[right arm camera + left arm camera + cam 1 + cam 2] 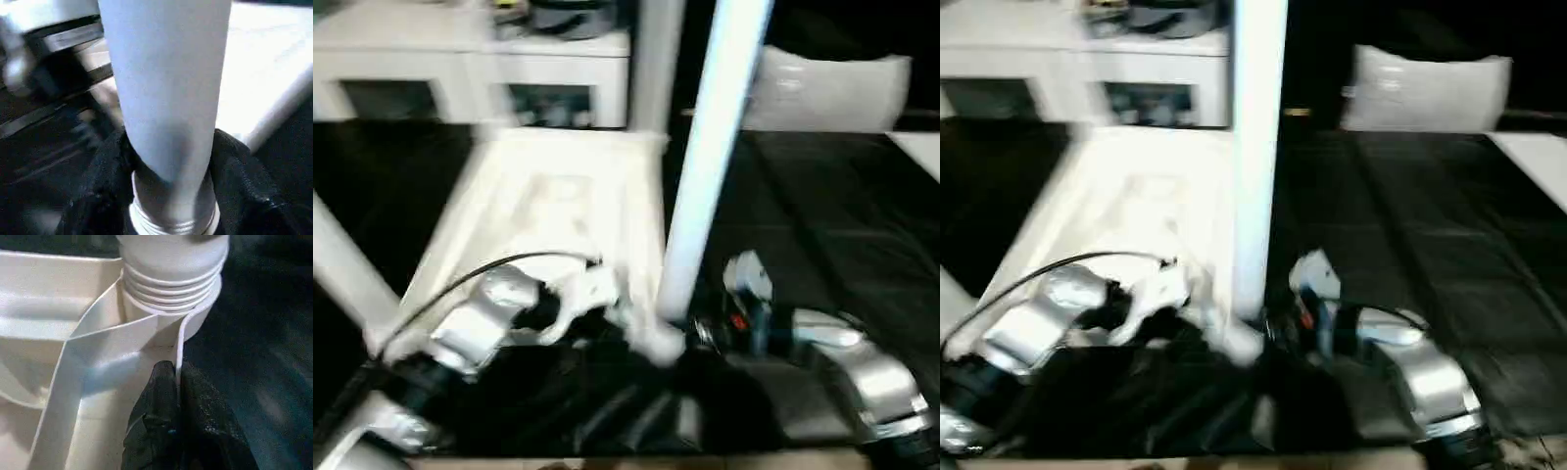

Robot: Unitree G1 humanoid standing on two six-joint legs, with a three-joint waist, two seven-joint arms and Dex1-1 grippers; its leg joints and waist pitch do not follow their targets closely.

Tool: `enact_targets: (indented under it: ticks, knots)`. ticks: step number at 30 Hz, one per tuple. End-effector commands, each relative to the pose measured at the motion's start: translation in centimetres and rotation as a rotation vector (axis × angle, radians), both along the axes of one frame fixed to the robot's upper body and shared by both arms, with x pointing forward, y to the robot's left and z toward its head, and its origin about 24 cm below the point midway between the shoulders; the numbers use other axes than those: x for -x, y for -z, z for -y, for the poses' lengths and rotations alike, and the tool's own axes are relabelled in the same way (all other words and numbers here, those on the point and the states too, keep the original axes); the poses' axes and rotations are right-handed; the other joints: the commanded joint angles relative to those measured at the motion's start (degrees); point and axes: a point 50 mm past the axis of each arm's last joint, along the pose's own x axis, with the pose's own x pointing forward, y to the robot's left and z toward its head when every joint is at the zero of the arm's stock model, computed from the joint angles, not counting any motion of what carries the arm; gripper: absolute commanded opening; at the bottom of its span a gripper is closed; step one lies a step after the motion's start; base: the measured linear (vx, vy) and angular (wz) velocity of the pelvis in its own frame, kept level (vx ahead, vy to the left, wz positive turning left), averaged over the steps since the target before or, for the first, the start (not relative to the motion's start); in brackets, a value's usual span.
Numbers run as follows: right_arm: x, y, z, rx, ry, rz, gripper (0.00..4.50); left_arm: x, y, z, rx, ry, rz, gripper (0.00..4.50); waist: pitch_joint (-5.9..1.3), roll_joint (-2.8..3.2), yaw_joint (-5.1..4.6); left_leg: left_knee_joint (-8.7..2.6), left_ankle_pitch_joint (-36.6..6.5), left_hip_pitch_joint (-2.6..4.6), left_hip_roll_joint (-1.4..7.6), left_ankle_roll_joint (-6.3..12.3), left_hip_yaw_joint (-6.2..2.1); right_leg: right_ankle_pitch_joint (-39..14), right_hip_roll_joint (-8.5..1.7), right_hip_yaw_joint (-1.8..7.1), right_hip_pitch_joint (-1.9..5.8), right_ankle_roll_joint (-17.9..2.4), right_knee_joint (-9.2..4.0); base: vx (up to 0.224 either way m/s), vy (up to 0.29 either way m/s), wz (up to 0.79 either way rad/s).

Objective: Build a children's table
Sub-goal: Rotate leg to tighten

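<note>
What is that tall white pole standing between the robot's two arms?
It is a table leg, standing upright at the near corner of the upside-down tabletop in the left eye view. The right gripper clasps its base; the left gripper pinches the tabletop's rim beside it.

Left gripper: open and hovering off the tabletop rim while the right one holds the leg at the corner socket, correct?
Not quite. The left wrist view shows the left gripper pinching the tabletop rim, not hovering open. The right gripper does hold the leg at the corner socket.
</note>
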Motion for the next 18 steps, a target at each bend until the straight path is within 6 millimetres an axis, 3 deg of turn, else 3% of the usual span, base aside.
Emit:
enact_targets:
  ticks: [1, 2, 3, 5, 6, 8, 9, 11, 12, 15, 16, 18]
  knots:
    - [0.1, 1.2, -1.2, 0.028, 0.026, -0.058, 1.91, -0.1, -0.3, 2.1, 0.049, -0.009, 0.007, 0.0, -2.25, -0.37, 0.1, -5.89, -19.0, 1.24, 5.8, -3.36, -3.32, -14.1, -6.45, 3.57, -0.28, -12.3, -6.02, 0.0, 0.0, 0.0]
    - [0.1, 1.2, -1.2, 0.028, 0.026, -0.058, 1.91, -0.1, -0.3, 2.1, 0.049, -0.009, 0.007, 0.0, -2.23, -0.38, 0.1, -5.76, -18.6, 1.2, 5.71, -2.98, -3.32, -14.3, -6.58, 3.61, -0.2, -12.3, -6.19, 0.0, 0.0, 0.0]
    - [-0.5, 1.7, -2.0, 0.034, 0.175, -0.07, 1.91, -1.0, -0.4, 3.7, 0.051, -0.1, 0.023, 0.0, -2.24, -0.1, 0.01, -5.76, -16.4, 0.96, 5.77, -2.1, -3.11, -12.7, -6.33, 3.71, -0.13, -12.1, -6.11, 0.0, 0.0, 0.0]
    - [-1.1, 2.0, -2.5, 0.024, 0.321, -0.092, 1.91, -1.7, -0.6, 4.9, 0.055, -0.161, 0.035, 0.0, -2.26, -0.09, -0.01, -5.63, -17.0, 1.6, 5.69, -2.43, -2.99, -12.5, -6.15, 3.78, -0.84, -12.5, -6.35, 0.0, 0.0, 0.0]
    - [-1.4, 2.2, -2.7, 0.012, 0.391, -0.116, 1.91, -2.0, -0.6, 5.3, 0.053, -0.186, 0.046, 0.0, -2.46, -0.15, -0.21, -5.86, -17.2, 1.15, 5.49, -3.11, -3.28, -13.3, -6.2, 3.63, -0.44, -12.1, -6.25, 0.0, 0.0, 0.0]
    - [-1.9, 2.2, -3.1, 0.052, 0.455, -0.107, 1.91, -2.3, -0.7, 6.1, 0.048, -0.209, 0.065, 0.0, -2.65, -0.22, -0.09, -5.96, -15.1, 0.96, 5.72, -2.59, -3.33, -9.5, -6.1, 3.6, -0.13, -11.9, -5.98, 0.0, 0.0, 0.0]
    - [-2.0, 2.0, -3.2, 0.055, 0.453, -0.087, 2.25, -2.5, -0.8, 6.3, 0.047, -0.209, 0.081, 0.0, -2.93, 0.22, -0.05, -5.76, -11.8, 0.85, 5.72, -1.48, -3.18, -2.5, -5.96, 3.48, 0.17, -12.5, -5.45, 0.0, 0.0, 0.0]
    - [-2.2, 1.4, -2.9, 0.004, 0.465, -0.071, 2.25, -2.7, -1.0, 6.3, 0.035, -0.185, 0.122, 0.0, -3.15, 0.13, 0.1, -5.46, -9.4, 0.77, 5.64, 0.44, -2.92, 2.5, -6.08, 3.46, 0.52, -13.0, -5.38, 0.0, 0.0, 0.0]
    - [-2.2, 1.1, -2.7, -0.023, 0.466, -0.056, 2.63, -2.7, -1.0, 6.2, 0.03, -0.168, 0.138, 0.0, -3.18, 0.1, 0.25, -5.42, -8.9, 0.77, 5.61, 1.15, -2.83, 3.6, -6.12, 3.43, 0.55, -13.1, -5.43, 0.0, 0.0, 0.0]
    - [-1.8, 0.9, -2.1, -0.012, 0.429, -0.016, 2.74, -2.9, -1.0, 5.6, 0.028, -0.153, 0.152, 0.0, -3.38, 0.25, 0.54, -5.19, -5.6, 0.62, 5.75, 3.71, -2.73, 9.5, -6.22, 3.16, 0.97, -13.7, -5.06, 0.0, 0.0, 0.0]
    - [-1.6, 0.9, -1.8, -0.012, 0.418, -0.007, 2.99, -2.9, -1.0, 5.4, 0.031, -0.14, 0.155, 0.0, -3.4, 0.25, 0.58, -5.17, -5.5, 0.66, 5.83, 3.9, -2.75, 9.9, -6.21, 3.12, 0.99, -13.8, -4.98, 0.0, 0.0, 0.0]
    - [-1.1, 0.8, -0.8, -0.001, 0.392, 0.021, 3.08, -3.1, -1.0, 4.7, 0.03, -0.117, 0.166, 0.0, -3.42, 0.36, 0.85, -5.12, -5.7, 0.72, 5.91, 4.44, -2.75, 10.2, -6.22, 3.06, 1.02, -14.0, -4.93, 0.0, 0.0, 0.0]
